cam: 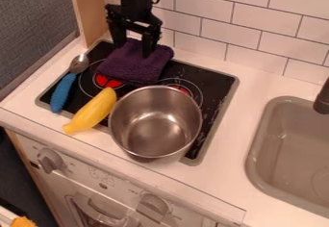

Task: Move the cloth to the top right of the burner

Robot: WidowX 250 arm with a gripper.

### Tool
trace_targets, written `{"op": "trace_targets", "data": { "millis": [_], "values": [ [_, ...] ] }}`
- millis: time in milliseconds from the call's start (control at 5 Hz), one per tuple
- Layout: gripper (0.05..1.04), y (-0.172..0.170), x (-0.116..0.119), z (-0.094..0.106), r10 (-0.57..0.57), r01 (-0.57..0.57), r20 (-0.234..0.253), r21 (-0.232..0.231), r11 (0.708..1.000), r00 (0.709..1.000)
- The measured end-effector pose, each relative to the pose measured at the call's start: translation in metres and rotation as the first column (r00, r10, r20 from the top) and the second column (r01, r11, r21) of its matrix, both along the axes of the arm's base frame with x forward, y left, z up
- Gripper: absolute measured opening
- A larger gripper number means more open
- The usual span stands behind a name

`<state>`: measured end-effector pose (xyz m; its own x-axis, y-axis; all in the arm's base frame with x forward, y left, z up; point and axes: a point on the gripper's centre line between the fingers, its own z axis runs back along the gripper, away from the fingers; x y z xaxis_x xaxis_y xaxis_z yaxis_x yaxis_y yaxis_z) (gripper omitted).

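The black gripper is over the back part of the purple cloth, with its two fingers spread apart and their tips at the cloth. Folded and bunched, the cloth lies on the back left of the black burner plate, partly covering a red-marked ring. Whether the fingertips press into the fabric, I cannot tell.
A steel pot stands at the plate's front right. A yellow banana-shaped thing and a blue-handled spoon lie left of it. The tiled wall rises behind; a sink is at right.
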<state>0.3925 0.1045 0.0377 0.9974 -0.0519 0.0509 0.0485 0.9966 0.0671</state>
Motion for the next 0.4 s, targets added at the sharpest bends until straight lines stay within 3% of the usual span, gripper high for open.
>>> {"op": "trace_targets", "data": {
  "millis": [200, 400],
  "values": [
    [1.001, 0.006, -0.007, -0.011, 0.003, -0.003, -0.016, 0.016, 1.0, 1.0],
    [1.001, 0.002, -0.011, -0.022, 0.001, -0.001, -0.028, 0.0, 1.0, 1.0]
  ]
}}
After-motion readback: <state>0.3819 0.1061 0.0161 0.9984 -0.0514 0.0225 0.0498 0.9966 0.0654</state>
